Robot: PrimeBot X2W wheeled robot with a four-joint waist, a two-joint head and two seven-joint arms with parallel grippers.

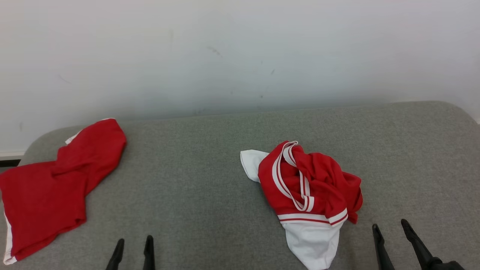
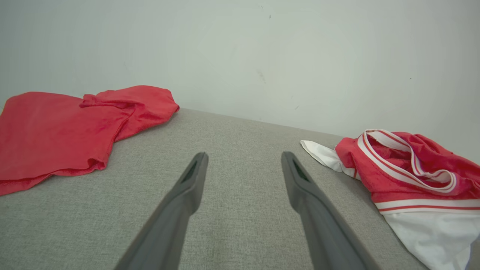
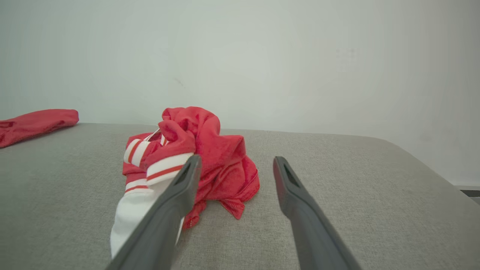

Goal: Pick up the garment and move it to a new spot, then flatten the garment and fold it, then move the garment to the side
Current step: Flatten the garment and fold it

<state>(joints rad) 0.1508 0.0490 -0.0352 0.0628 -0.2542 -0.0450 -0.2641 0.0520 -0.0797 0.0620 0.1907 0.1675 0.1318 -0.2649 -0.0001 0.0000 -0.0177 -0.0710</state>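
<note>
Jaws on both arms stand parted and empty, the left jaws at the lower left of the head view and the right jaws at the lower right. All four dark fingers [image 1: 378,240] point across a grey fabric surface [image 1: 206,168].

Two garments lie on it, well apart. The red-and-white garment [image 1: 307,187] sits crumpled in a heap just ahead and to the left of the right jaws. It lies between the two pairs and far nearer the right one. A white panel with red stripes trails toward the near edge, and a white corner sticks out on the far left side.

In the right wrist view the left-hand finger crosses in front of the white panel; whether it touches the cloth cannot be told. In the left wrist view the heap lies off to the right of the left jaws, clear of them.

A plain red garment [image 1: 48,195] with a white edge lies spread more loosely at the surface's far left. A pale wall [image 1: 240,56] rises behind.
</note>
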